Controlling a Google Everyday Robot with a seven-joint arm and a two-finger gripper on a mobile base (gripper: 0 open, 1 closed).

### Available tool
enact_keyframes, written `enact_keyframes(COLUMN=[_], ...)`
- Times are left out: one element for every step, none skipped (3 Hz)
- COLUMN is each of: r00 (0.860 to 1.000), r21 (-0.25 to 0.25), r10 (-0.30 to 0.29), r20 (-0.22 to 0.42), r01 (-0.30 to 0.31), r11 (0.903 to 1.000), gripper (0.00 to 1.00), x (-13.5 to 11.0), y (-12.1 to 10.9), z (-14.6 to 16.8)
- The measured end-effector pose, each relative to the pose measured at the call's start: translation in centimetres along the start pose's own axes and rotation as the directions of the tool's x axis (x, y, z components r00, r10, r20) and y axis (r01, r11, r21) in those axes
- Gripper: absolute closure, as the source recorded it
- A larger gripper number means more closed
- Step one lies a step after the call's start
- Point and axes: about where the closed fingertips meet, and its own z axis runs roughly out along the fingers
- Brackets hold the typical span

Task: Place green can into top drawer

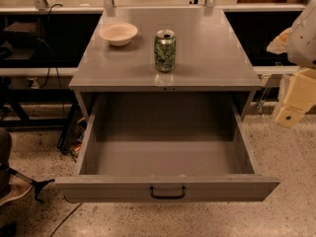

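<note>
The green can (165, 51) stands upright on the grey cabinet top (207, 58), near the middle, a little back from the front edge. Its sides are mottled green and its silver top has a pull-tab. The top drawer (168, 187) below is pulled fully open and nothing lies inside it; a small black handle (168, 192) sits at the centre of its front panel. My gripper (292, 107) is at the right edge of the view, a cream-coloured part beside the drawer's right side, well away from the can.
A pale shallow bowl (118, 33) sits on the cabinet top to the left of the can. Dark shelving runs behind the cabinet. Cables and a black stand leg (34, 184) lie on the speckled floor at the left.
</note>
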Motion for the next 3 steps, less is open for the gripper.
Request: enact_keyframes(r00=[1.000,0.990,0.962], r21=[0.002,0.023,0.028], r10=[0.004,0.059,0.121], r20=[0.008,0.132,0.246], r01=[-0.004,-0.062,-0.132], r11=[1.0000,0.9978,0.9909], gripper=[0.00,0.00,0.00], x=[-0.1,-1.1,-3.5], y=[-0.3,-4.9,-11.7], z=[0.1,1.5,3.9])
